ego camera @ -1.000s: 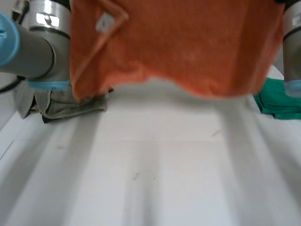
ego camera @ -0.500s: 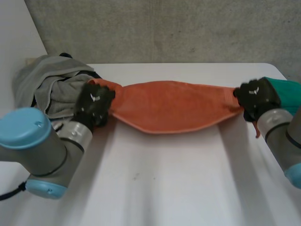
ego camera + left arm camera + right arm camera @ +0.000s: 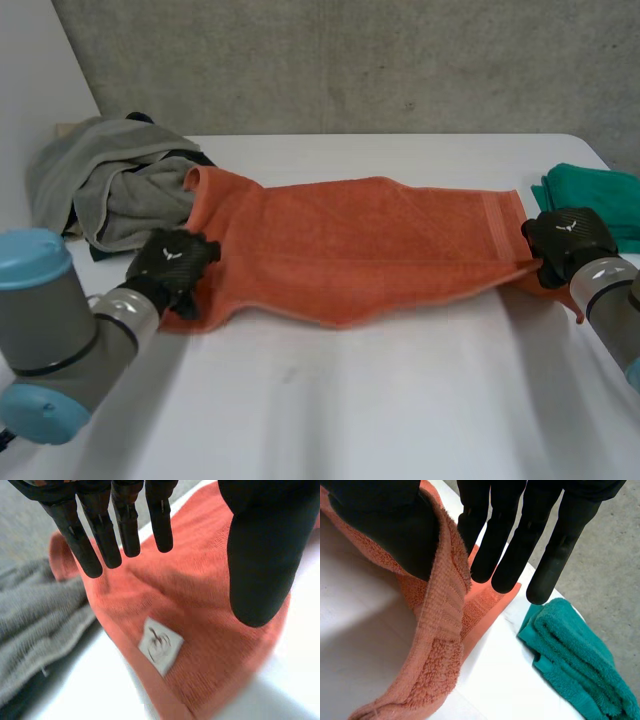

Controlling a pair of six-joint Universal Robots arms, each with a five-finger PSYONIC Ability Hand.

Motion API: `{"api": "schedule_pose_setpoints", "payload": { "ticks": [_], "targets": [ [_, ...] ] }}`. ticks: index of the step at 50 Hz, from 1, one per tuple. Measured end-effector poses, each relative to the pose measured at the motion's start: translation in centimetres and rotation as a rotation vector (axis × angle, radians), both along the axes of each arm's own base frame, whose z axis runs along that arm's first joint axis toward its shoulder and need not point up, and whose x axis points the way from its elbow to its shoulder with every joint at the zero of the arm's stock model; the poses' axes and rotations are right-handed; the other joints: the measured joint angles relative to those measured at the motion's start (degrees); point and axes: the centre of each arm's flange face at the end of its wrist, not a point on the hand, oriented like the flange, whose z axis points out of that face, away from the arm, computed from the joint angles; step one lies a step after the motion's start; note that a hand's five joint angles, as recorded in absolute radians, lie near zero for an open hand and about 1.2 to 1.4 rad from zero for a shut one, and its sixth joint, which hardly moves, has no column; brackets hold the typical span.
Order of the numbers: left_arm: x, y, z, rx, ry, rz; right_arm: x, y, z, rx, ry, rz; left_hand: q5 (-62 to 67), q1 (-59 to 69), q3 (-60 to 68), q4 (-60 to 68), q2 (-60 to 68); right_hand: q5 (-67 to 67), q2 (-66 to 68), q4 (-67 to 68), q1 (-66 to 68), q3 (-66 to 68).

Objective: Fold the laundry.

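Lying spread on the desk point(image 3: 400, 400), the orange terry towel point(image 3: 370, 245) is rumpled, its long axis running side to side. My left hand point(image 3: 172, 262) is at its left near corner, fingers point(image 3: 102, 540) straight and apart. My right hand point(image 3: 562, 240) is at the right end, fingers point(image 3: 512, 555) straight, the towel's edge draped over my thumb.

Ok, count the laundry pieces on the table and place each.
3. The orange towel lies spread across the middle of the table; the grey heap sits at its left end, the folded green towel at its right end. The heap may hide more.
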Motion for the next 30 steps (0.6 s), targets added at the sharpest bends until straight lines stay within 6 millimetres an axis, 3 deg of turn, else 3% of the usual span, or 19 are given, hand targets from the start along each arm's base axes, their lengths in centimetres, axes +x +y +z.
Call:
{"api": "schedule_pose_setpoints", "payload": {
  "ticks": [13,30],
  "targets": [
    [2.8,0.7,-1.8,0.151,-0.021,0.049,-0.1,-0.2,0.1,-0.005,0.003,-0.003,5.00,3.08,4.02,4.91,4.12,0.00,0.00,0.00,0.00,0.00],
    [2.3,-1.4,-3.7,0.085,-0.035,0.034,-0.4,0.2,-0.5,0.014,0.010,-0.006,10.08,8.51,9.27,10.13,9.43,0.00,0.00,0.00,0.00,0.00]
  ]
}}
